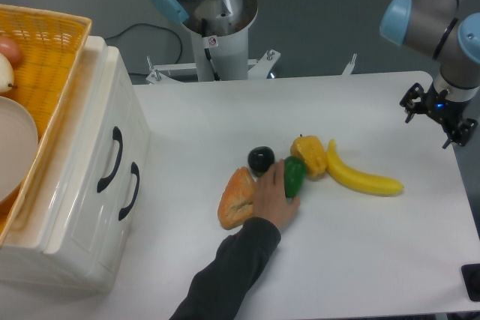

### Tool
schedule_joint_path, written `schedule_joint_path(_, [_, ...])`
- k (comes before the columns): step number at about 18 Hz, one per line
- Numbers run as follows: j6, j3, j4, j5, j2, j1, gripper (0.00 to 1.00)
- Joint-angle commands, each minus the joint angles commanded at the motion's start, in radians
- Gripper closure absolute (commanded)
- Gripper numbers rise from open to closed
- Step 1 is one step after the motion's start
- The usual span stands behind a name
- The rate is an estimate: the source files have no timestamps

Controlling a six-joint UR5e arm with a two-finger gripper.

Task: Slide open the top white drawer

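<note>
The top white drawer (90, 148) is looking like glossy smooth plastic, with a shiny black handle (111, 159). On top of its cabinet, the basket (45, 50) is showing rough yellow wicker. Right of the cabinet, the table (375, 260) is looking matt white, and a person's hand (276, 198) is wearing a dark cloth sleeve (225, 275).

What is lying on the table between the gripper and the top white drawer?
In the camera view, a banana, toy vegetables and a person's hand lie between gripper and top white drawer.
</note>
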Motion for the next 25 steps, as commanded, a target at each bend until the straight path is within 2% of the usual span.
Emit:
schedule_joint_path(6, [0.000,-0.009,0.000,0.000,0.011,0.002,0.00])
schedule_joint_path(11, [0.005,-0.067,0.008,-0.005,0.031,0.020,0.00])
schedule_joint_path(15, [0.000,-0.120,0.008,0.000,0.070,0.028,0.00])
schedule_joint_path(21, [0.005,-0.132,-0.001,0.005,0.112,0.049,0.00])
schedule_joint_path(23, [0.002,-0.141,-0.008,0.005,0.139,0.046,0.00])
schedule_joint_path(25, [-0.008,-0.176,-0.008,0.003,0.178,0.035,0.00])
